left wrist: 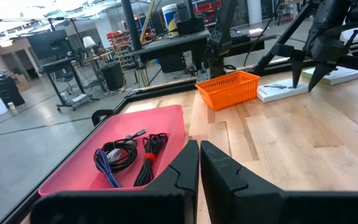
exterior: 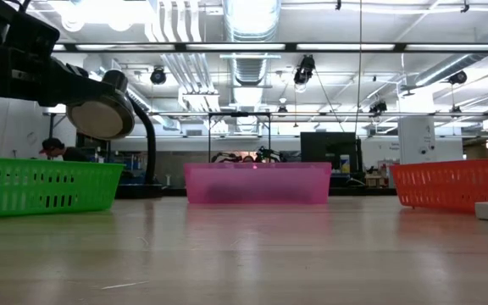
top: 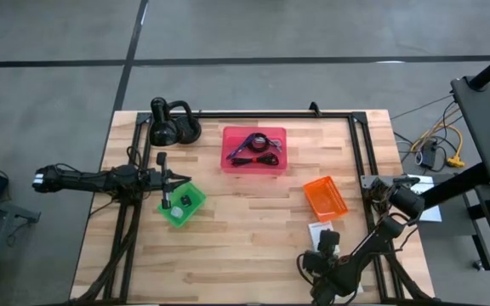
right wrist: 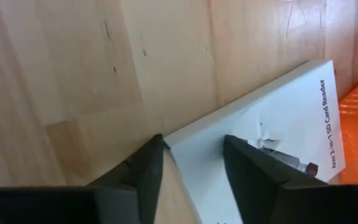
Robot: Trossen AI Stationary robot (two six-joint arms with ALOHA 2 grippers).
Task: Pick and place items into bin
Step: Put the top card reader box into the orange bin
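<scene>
White packet, one of the flat items of the task, lies on the wooden table at the near right corner, just beside the orange bin. The right gripper is low over it, and in the right wrist view its two dark fingers stand on either side of one corner of the packet, with a clear gap between them; they are partly open and do not yet press the packet from both sides. The step in hand seems to be the grasp of this packet. To do it well, the gripper should probably go a little further onto the packet, because a hold on the tip of a corner only can slip or let the flat piece turn when it is lifted. The packet is thin and lies flat on the wood, so one finger must get under its edge or the fingers must pinch the edge firmly before any lift. After a sure grip, a short lift and a small move to the orange bin would be enough, since it is so near. The left gripper waits with its fingers closed together and nothing between them, over the green bin on the left side. The pink bin at the far side holds the black coiled cable and the purple cable.
</scene>
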